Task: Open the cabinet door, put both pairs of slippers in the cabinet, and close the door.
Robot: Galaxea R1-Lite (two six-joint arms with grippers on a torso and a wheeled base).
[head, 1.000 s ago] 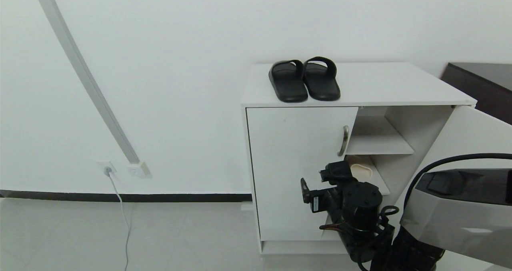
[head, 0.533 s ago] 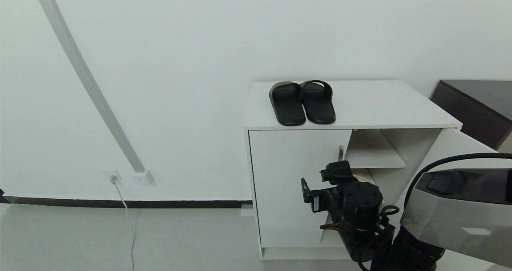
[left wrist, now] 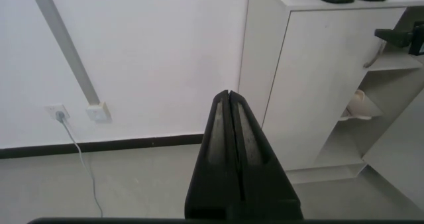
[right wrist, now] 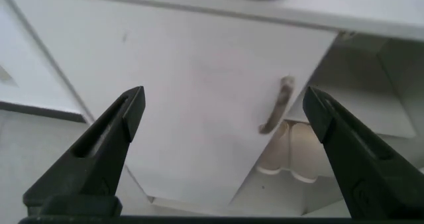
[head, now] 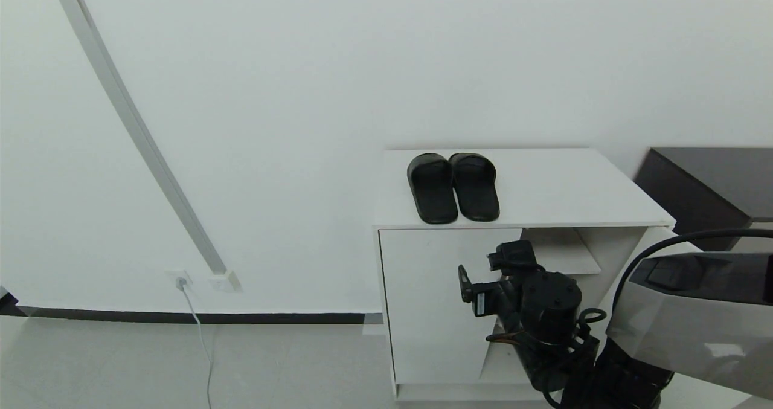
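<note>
**A:** Where are the slippers?

**B:** The black slippers [head: 453, 186] lie side by side on top of the cabinet [head: 555, 185], toward its left end, with their straps on the wall side. A cream pair [right wrist: 291, 163] sits inside on the lower shelf, in the right half, which stands open.

**A:** And the doors?

**B:** The left door [head: 435, 300] is shut flat. Its curved metal handle [right wrist: 278, 105] runs along the edge next to the open half. Above the cream pair there is an upper shelf [head: 564, 253], and I see nothing lying on the part that shows.

**A:** What is the right tool doing?

**B:** The right tool [right wrist: 222, 108] has its fingers spread wide with nothing between them. It faces the front of the cabinet, and from its own camera the handle sits in the gap between the fingers, though farther off. It is apart from the door.

**A:** The left one?

**B:** The left tool [left wrist: 228, 95] has its two fingers pressed together and grips nothing. It hangs over the floor [head: 109, 360], out in front of the cabinet's left side and well apart from it.

**A:** Anything else nearby?

**B:** A wall socket [head: 180, 282] has a cable [head: 202, 342] trailing down to the floor. A grey strip [head: 130, 125] slants across the wall. A dark piece of furniture [head: 706, 185] stands just to the right of the cabinet.
</note>
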